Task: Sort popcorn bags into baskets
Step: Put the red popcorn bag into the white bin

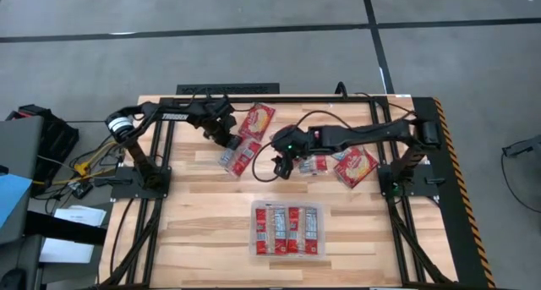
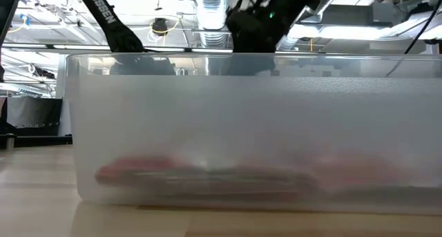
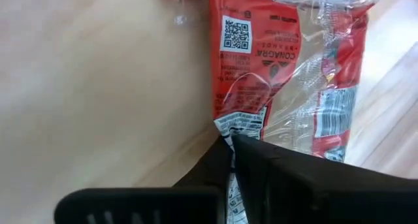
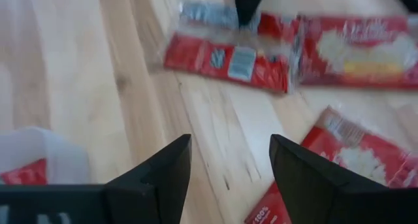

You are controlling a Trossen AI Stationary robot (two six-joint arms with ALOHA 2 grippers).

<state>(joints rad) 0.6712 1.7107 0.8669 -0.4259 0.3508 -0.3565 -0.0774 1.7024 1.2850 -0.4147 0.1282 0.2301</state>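
Several red popcorn packets lie on the wooden table. My left gripper (image 1: 226, 139) is shut on one clear-wrapped red packet (image 1: 241, 157) at the middle far part of the table; it also shows in the left wrist view (image 3: 287, 67). Another packet (image 1: 256, 119) lies flat just beyond it. My right gripper (image 1: 281, 161) hangs open and empty over bare wood (image 4: 228, 165), between that packet and two more packets (image 1: 314, 163) (image 1: 355, 165) lying flat to its right. The clear bin (image 1: 287, 207) near the front edge holds several packets (image 2: 207, 171) side by side. My left gripper pinches an edge of the packet's wrapper (image 3: 238, 123), near a corner, between its two fingers. The fingers come slanting down from the table's far left. The rest of the packet stretches away from the fingers and seems to lie on the table.
The bin's frosted wall (image 2: 248, 126) fills the low view, with both arms above it behind. Black arm frames (image 1: 139, 180) (image 1: 406, 184) stand at the table's left and right. Bare wood lies between the packets and the bin (image 1: 211, 205).
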